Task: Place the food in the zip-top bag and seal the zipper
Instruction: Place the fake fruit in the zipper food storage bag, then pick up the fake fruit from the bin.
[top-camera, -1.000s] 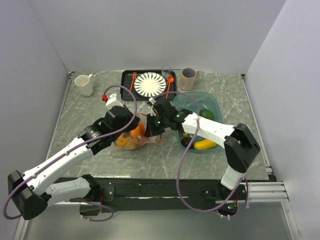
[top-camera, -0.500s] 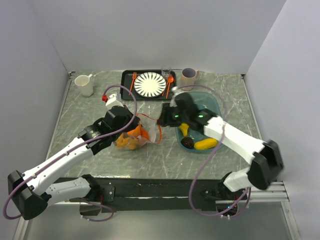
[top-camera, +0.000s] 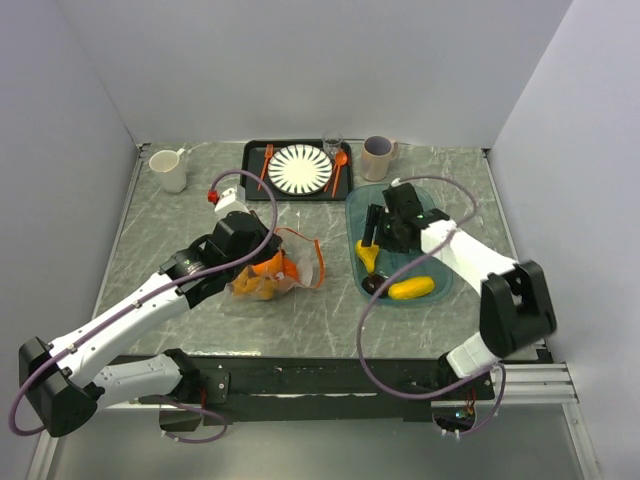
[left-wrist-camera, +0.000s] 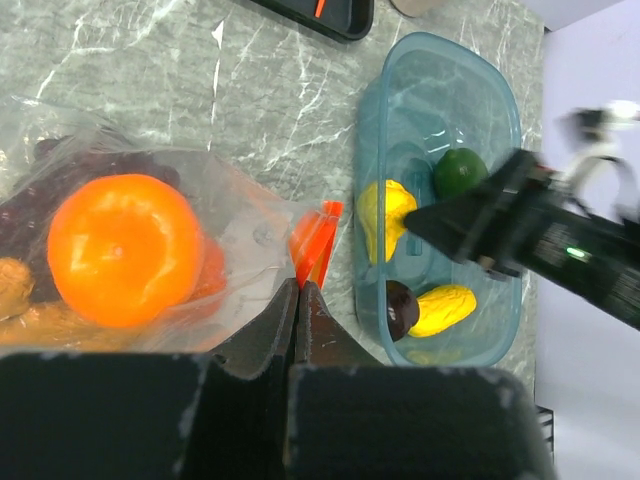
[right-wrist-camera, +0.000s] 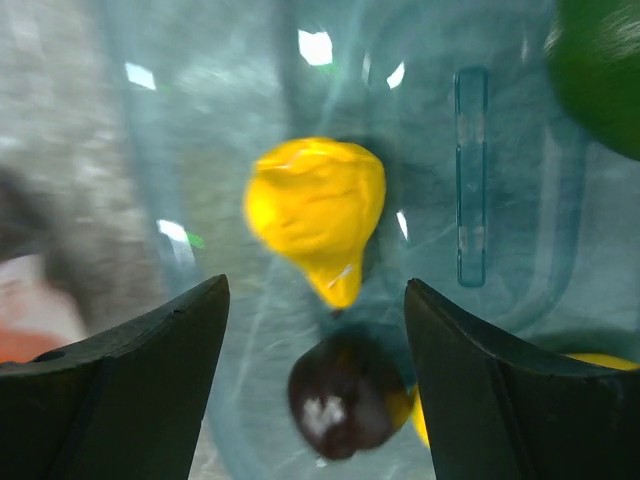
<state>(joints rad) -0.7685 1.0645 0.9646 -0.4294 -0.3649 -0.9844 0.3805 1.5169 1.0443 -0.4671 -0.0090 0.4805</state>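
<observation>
Loosely crumpled, the bag (top-camera: 262, 282) lay on the surface (top-camera: 160, 225) left of centre, in front of my left arm. Through its clear film I saw the orange (left-wrist-camera: 122, 250) sitting inside, with darker pieces beside it too blurred to name. The zipper (left-wrist-camera: 312, 243) curled up at the bag's right edge, its two strips apart, so the mouth stood unsealed.

My left tool (left-wrist-camera: 297, 292) had its fingers pressed tight together just beside that strip, pinching the bag's film.

Well to the right, the tub (left-wrist-camera: 455, 90) held the rest of the food: a yellow piece (right-wrist-camera: 315, 205), a purple piece (right-wrist-camera: 345, 405) just beside its pointed end, a green piece (right-wrist-camera: 600, 70) near the middle, and a second yellow piece (left-wrist-camera: 445, 308) touching the purple one. My right tool (right-wrist-camera: 312, 290) hung over the tub above the first yellow piece, fingers spread wide and holding nothing.

Along the far edge stood a tray (top-camera: 252, 150) with a plate (top-camera: 300, 168), and a mug (top-camera: 170, 170) at the left corner.
</observation>
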